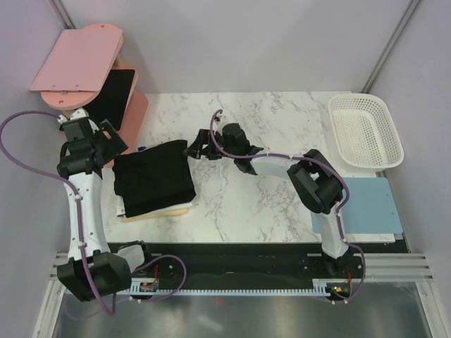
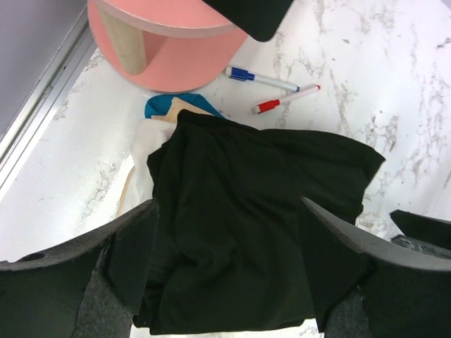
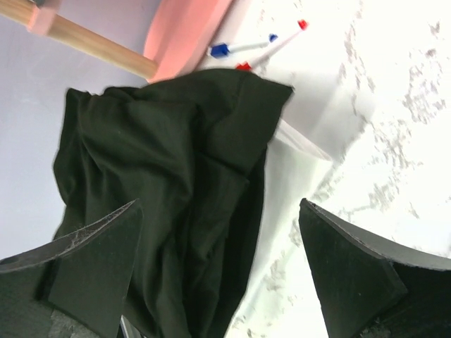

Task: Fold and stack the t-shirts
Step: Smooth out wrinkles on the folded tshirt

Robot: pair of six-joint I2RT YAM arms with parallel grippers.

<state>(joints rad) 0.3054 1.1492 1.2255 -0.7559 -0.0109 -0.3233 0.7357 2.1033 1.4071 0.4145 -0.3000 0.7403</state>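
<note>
A folded black t-shirt (image 1: 153,179) lies on a stack of white, tan and blue folded clothes (image 1: 156,212) at the table's left. It fills the left wrist view (image 2: 246,232) and shows rumpled in the right wrist view (image 3: 169,190). No chest print shows. My left gripper (image 1: 111,138) is open and empty, hovering above the shirt's left side (image 2: 227,205). My right gripper (image 1: 195,146) is open and empty, at the shirt's upper right corner, with its jaws over the shirt's right edge (image 3: 218,204).
A pink two-tier stand (image 1: 84,67) with a black board (image 1: 113,95) stands at the back left. Two markers (image 2: 282,91) lie by its base. A white basket (image 1: 365,131) sits at the back right, a light blue mat (image 1: 359,204) at the right.
</note>
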